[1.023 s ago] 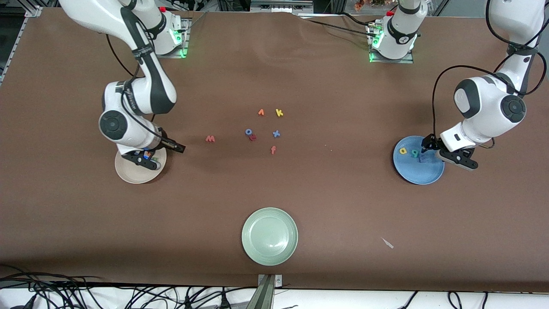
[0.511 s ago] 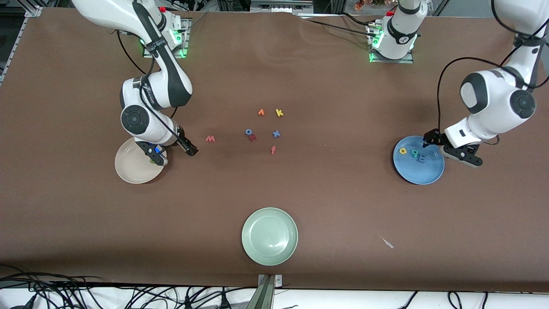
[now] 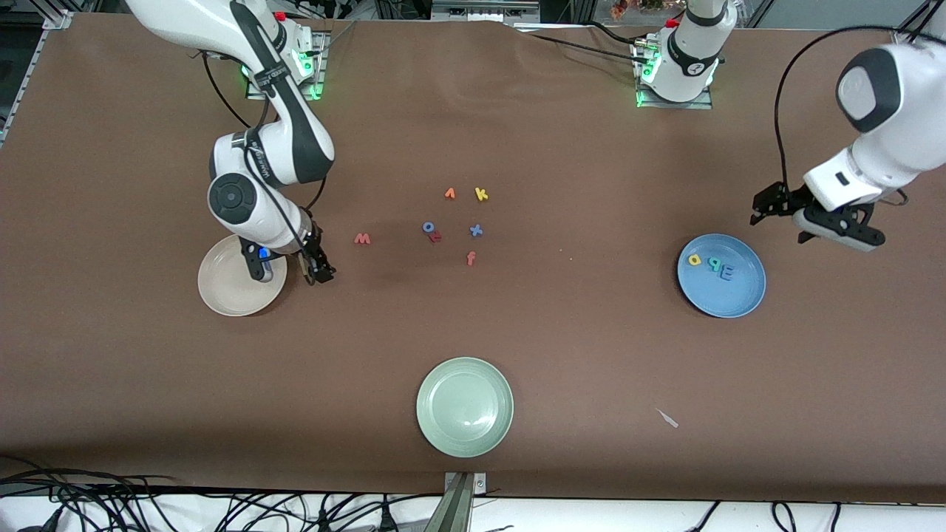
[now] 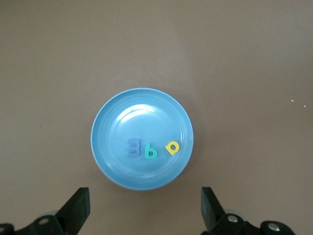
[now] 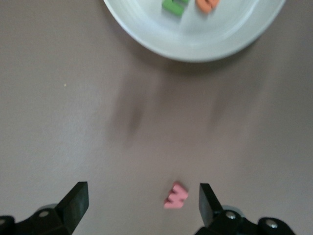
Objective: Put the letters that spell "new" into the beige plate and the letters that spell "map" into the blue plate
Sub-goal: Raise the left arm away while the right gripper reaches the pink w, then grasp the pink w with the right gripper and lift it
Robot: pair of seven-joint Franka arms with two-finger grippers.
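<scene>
Blue plate (image 3: 721, 275) at the left arm's end holds yellow a (image 3: 694, 259), teal p (image 3: 713, 263), blue E (image 3: 726, 273). Beige plate (image 3: 230, 288) at the right arm's end: only the right wrist view shows green n (image 5: 174, 6) and orange e (image 5: 207, 4) inside; the arm hides them from the front. Pink w (image 3: 362, 239) on the table, toward the loose letters mid-table. Left gripper (image 3: 811, 218) open, just off the blue plate's rim. Right gripper (image 3: 290, 264) open, over the beige plate's rim.

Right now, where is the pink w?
The pinkish-red w lies on the bare table, between the beige plate and the cluster of loose letters mid-table. The open right gripper is by the plate's rim, close to it.
</scene>
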